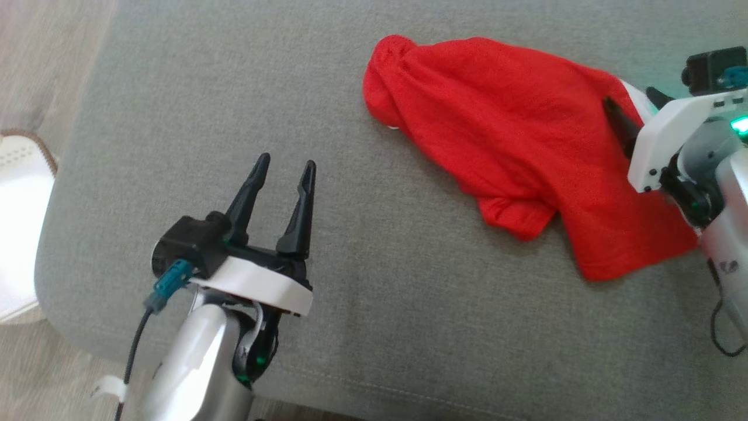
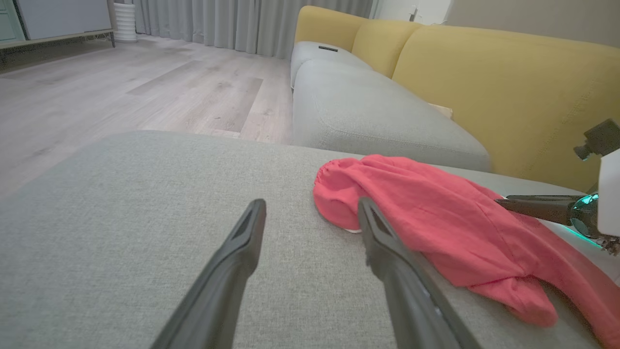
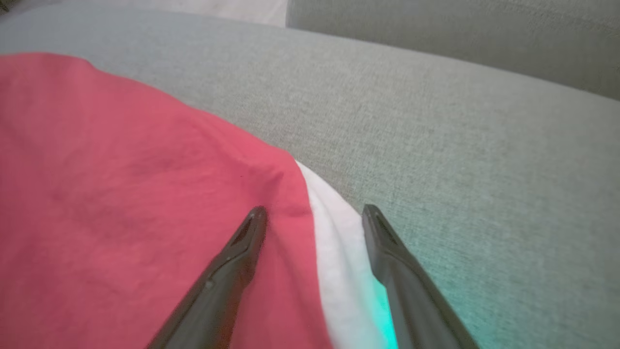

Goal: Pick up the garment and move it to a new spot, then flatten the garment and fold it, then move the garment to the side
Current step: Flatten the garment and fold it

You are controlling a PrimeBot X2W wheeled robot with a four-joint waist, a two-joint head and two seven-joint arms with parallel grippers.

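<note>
One broad grey cushion (image 1: 409, 304) of coarse woven cloth, round-cornered, carries everything. Behind it stands one sofa (image 2: 484, 72) with grey seats and yellow backs. One soft red garment (image 1: 514, 134) lies crumpled in a lumpy heap on the cushion's right part, with a white band (image 3: 339, 242) along one edge. Two grippers, both spread and holding nothing: the left gripper (image 1: 287, 162) is over bare cushion, apart from the garment, and the right gripper (image 3: 315, 211) straddles the white band.

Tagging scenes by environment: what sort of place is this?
Most likely a home living room: a sofa with yellow backs and grey seats, wood-look plank floor, long grey curtains. The red garment lies on a grey upholstered cushion.
</note>
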